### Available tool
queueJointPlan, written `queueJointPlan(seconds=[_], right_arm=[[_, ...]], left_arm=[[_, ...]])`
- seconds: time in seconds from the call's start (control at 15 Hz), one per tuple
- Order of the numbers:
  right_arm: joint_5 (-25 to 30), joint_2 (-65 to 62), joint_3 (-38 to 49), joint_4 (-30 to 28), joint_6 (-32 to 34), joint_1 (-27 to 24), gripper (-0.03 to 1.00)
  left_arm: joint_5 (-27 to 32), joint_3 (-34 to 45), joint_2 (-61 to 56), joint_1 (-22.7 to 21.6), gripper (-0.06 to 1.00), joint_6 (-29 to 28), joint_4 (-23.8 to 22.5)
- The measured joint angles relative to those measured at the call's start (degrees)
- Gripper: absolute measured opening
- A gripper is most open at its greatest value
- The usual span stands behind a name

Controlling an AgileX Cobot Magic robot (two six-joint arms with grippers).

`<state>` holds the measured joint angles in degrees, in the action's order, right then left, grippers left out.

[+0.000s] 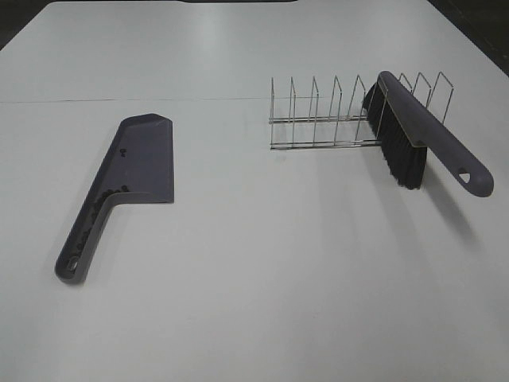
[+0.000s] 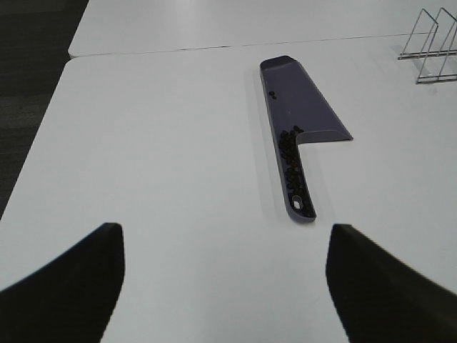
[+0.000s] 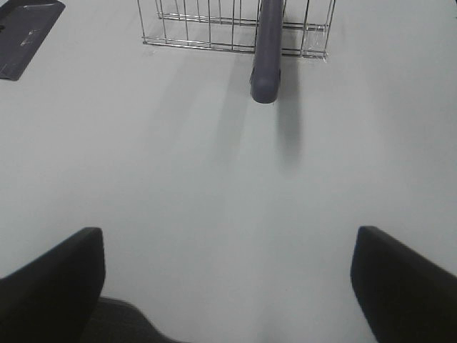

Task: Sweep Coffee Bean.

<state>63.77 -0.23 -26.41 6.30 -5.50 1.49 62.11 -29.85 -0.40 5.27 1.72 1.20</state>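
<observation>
A purple dustpan [image 1: 143,159] lies flat on the white table at the left, handle toward the front. Coffee beans [image 1: 107,199] sit in the trough of its handle, and the left wrist view shows coffee beans [image 2: 291,153] strung along that handle, with two more on the dustpan [image 2: 303,107] blade. The brush [image 1: 421,127] leans in the wire rack [image 1: 318,119], black bristles down, handle jutting forward. My left gripper [image 2: 227,286] is open, well short of the dustpan's handle end. My right gripper [image 3: 228,286] is open, well back from the brush [image 3: 268,50] handle tip. Neither gripper shows in the exterior view.
The wire rack [image 3: 214,28] stands at the back right, and its end also shows in the left wrist view as a rack [image 2: 432,46] corner. A seam between two table tops runs behind the dustpan. Dark floor borders the table at the left.
</observation>
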Motion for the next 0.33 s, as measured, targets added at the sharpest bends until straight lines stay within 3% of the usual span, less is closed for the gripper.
queueJointPlan(seconds=[0.33], right_arm=[[0.00,0.00,0.00,0.00,0.00,0.00,0.82]], left_arm=[[0.00,0.00,0.00,0.00,0.72,0.00,0.00]])
